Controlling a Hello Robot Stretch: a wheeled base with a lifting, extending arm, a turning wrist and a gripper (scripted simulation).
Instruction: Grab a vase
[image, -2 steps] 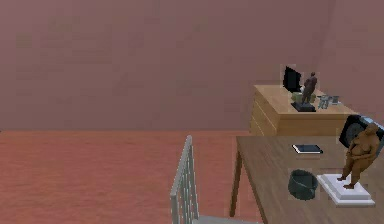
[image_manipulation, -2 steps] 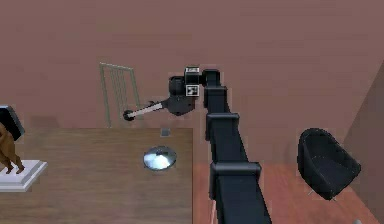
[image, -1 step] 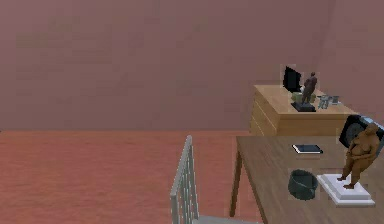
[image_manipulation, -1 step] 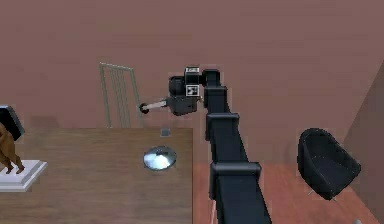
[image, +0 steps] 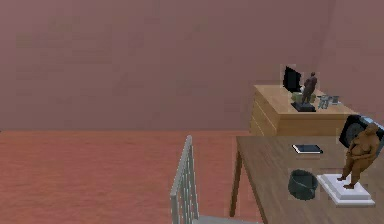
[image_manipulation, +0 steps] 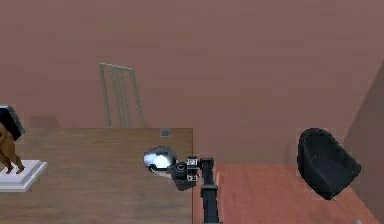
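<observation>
Vase (image_manipulation: 156, 158) (a rounded silvery thing, if that is it) stands on the table (image_manipulation: 90, 150) in the arm side view, just beside the gripper (image_manipulation: 169, 166); whether the gripper holds anything cannot be told. The arm (image_manipulation: 209, 196) rises from the bottom edge. At the table's left a brown statue (image_manipulation: 9, 150) stands on a white base. Behind the table is a grey chair (image_manipulation: 120, 95), and to the right a black armchair (image_manipulation: 328, 163). In the forward view a dark pot (image: 303, 184) sits near the statue on the table.
</observation>
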